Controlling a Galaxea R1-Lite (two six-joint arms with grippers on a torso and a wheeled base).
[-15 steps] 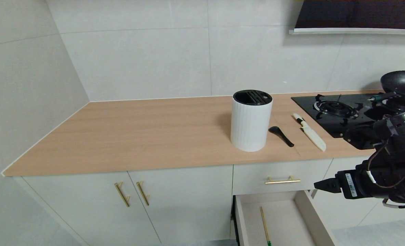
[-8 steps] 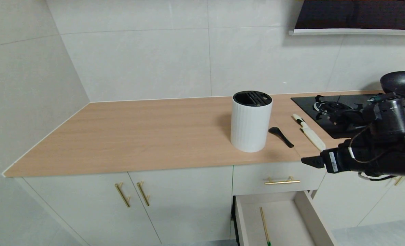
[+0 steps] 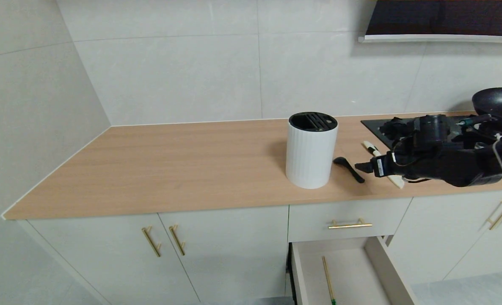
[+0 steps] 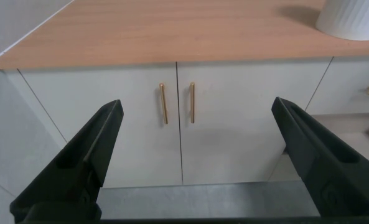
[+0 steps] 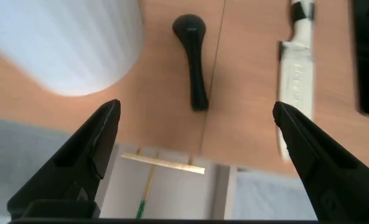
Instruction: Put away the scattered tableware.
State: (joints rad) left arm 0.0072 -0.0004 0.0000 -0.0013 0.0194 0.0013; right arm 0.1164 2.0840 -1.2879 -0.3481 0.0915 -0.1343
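Spoon (image 3: 349, 169) handle twd counter (image 3: 170, 169) edge

One spoon (image 3: 349, 168); one knife (image 3: 370, 148); one holder (image 3: 310, 152); one pan (image 3: 498, 101).

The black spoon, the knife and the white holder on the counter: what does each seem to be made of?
Black spoon: probably plastic or lacquered wood; evenly black, with a slight sheen.
Knife: the off-white blade does not look metallic, so perhaps ceramic or a plastic sheath; pale handle with a black band.
White holder: likely matte plastic; ribbed wall, black slotted top.
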